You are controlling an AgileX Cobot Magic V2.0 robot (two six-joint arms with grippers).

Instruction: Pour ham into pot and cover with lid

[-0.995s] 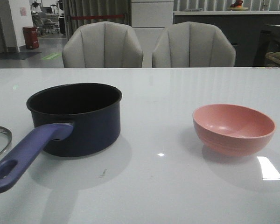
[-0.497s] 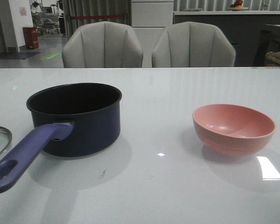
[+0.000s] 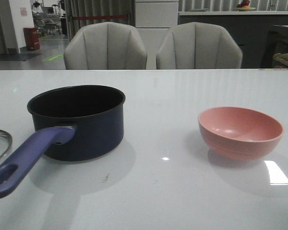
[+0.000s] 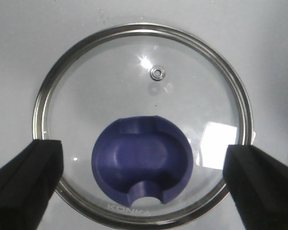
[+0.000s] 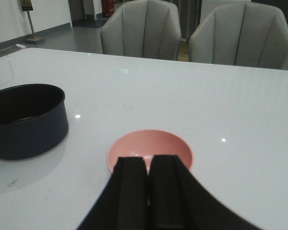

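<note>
1. On the white table (image 3: 182, 191), the navy saucepan (image 3: 81, 122) stands open at the left with its purple-blue handle (image 3: 26, 160) pointing toward the robot, and the pink bowl (image 3: 240, 132) sits well apart from it on the right.
2. Neither arm shows in the front view. By my reading the task has hardly begun: nothing is lifted, the pot is uncovered, and the bowl has not been tipped.
3. The right gripper (image 5: 148, 179) hangs above the near side of the bowl with its fingers pressed together and nothing between them.
4. The left gripper (image 4: 144, 184) hovers over the glass lid (image 4: 182, 100), which lies flat on the table to the left of the pot. Its fingers are spread wide either side of the blue knob (image 4: 141, 165), gripping nothing.
5. The next move probably falls to the left arm: drop to the lid's knob and pinch it firmly enough to carry and set on the pot. The bowl stays where it is.
6. The ham is hard to find. A small pale patch shows inside the bowl, half hidden behind the right fingers; I cannot tell if it is a slice.
7. In the front view only the lid's edge (image 3: 2, 143) shows, cut off by the frame.
</note>
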